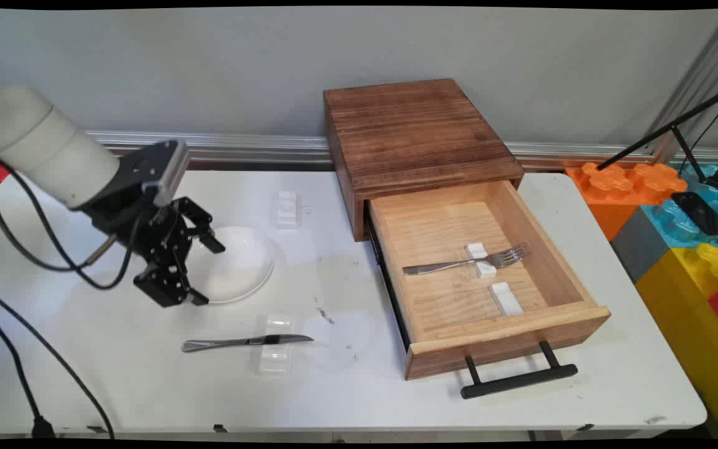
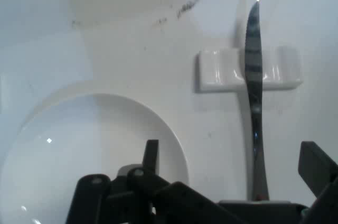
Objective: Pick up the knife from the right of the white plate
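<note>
Main view: black gripper point(image 1: 200, 269) hanging low over the left part of the white table point(image 1: 147, 380), fingers spread wide apart, nothing between them. Directly beside and partly over the left rim of a white plate point(image 1: 234, 265). Plate empty. Just in front of the plate, nearer the table's front edge, a knife point(image 1: 247, 342) lying flat across a small white rest point(image 1: 275, 343), handle toward the left, blade toward the right. Another small white rest point(image 1: 287, 209) behind the plate, toward the wall. A few dark smudges point(image 1: 325, 315) on the tabletop between plate and drawer.

To the right, a dark wooden box point(image 1: 415, 134) with its light wooden drawer point(image 1: 577, 315) pulled fully out, black bar handle point(image 1: 518, 380) at the front. Inside the drawer, a fork point(image 1: 465, 263) lying across one white rest point(image 1: 480, 259), tines toward the right; a second white rest point(image 1: 507, 298) bare, just in front of the first. Coloured block shapes point(image 1: 683, 237) beyond the table's right edge.

Hand view: one finger point(image 2: 151, 155) over the plate point(image 2: 79, 150), the other point(image 2: 317, 168) well apart at the right edge, wide open. Knife point(image 2: 254, 97) lying between the two fingers, across its rest point(image 2: 222, 71), blade tip pointing away. Gripper point(image 2: 232, 163) not touching knife or plate as far as visible.
</note>
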Controlling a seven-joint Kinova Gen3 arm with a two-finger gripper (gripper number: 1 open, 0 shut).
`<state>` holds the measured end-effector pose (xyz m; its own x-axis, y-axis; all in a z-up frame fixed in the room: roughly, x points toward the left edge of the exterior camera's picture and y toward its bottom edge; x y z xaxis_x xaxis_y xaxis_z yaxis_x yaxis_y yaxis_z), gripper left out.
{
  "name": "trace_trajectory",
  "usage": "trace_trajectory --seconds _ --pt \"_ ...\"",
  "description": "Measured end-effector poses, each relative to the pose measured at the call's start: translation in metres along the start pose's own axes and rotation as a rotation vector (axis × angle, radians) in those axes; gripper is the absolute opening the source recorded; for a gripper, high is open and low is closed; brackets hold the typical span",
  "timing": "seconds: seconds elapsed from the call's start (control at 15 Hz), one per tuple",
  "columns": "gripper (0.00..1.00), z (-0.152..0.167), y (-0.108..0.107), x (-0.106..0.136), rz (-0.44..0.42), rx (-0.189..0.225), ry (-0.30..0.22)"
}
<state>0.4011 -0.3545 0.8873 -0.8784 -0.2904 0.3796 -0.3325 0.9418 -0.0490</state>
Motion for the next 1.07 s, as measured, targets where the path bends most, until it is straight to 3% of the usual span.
trace_trajectory --seconds 0.47,1.07 --pt "1.00 0.039 0.027 -0.019 0.004 0.015 -0.018" --pt "1.00 0.078 0.043 -0.021 -0.008 0.019 -0.008"
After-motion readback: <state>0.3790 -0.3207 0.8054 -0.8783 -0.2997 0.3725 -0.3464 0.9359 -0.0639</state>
